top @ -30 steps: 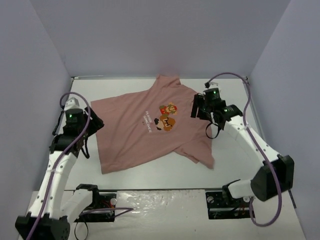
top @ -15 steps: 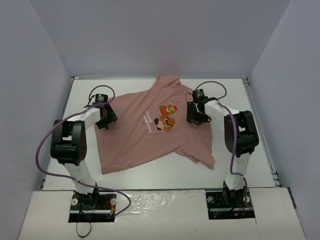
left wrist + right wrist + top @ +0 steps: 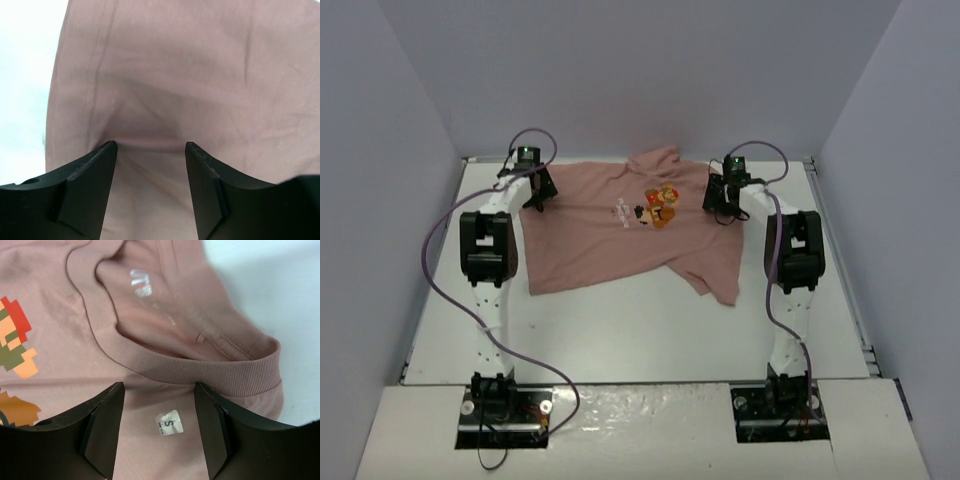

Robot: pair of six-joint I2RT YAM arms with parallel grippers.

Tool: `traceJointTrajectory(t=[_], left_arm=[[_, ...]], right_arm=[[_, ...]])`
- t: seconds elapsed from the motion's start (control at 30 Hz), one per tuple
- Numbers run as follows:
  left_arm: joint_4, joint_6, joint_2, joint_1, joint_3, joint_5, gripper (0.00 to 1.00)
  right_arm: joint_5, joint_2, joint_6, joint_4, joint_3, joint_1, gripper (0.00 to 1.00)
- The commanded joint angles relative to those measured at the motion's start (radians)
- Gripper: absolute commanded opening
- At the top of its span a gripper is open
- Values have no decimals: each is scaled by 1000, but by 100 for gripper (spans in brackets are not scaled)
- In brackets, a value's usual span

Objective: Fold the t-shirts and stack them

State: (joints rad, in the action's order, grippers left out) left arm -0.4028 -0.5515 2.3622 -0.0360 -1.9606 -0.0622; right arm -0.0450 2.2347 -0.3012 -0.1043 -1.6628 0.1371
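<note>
White table [image 3: 620,330]; 1 pink t-shirt [image 3: 600,240] lies spread on it.

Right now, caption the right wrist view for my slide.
Right gripper, jaws apart, over the ribbed collar of a dusty-pink cotton t-shirt, white size sticker between its fingers.

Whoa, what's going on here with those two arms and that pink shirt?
Two robot arms are working on a pink t-shirt that lies spread out, graphic side up, toward the far end of the white table, not yet folded. The left gripper has its tips down on plain cloth near one edge, and the cloth puckers between them. The right gripper sits at the collar, straddling a small size sticker. Both sets of jaws stand apart.
</note>
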Motion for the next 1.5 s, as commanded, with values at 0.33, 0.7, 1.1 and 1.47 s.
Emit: traceJointTrajectory(t=[0.33, 0.7, 1.1, 1.47], left_arm=[[-10, 33, -687, -74, 277, 90, 63], [-60, -207, -1233, -85, 1038, 14, 63], [79, -348, -1093, 10, 1187, 144, 62], [74, -366, -992, 30, 1178, 140, 47]], right_arm=[[29, -580, -19, -46, 333, -4, 62], [30, -995, -185, -44, 755, -1, 63], [-7, -1060, -197, -110, 844, 2, 65], [-18, -1045, -220, -132, 912, 1, 66]])
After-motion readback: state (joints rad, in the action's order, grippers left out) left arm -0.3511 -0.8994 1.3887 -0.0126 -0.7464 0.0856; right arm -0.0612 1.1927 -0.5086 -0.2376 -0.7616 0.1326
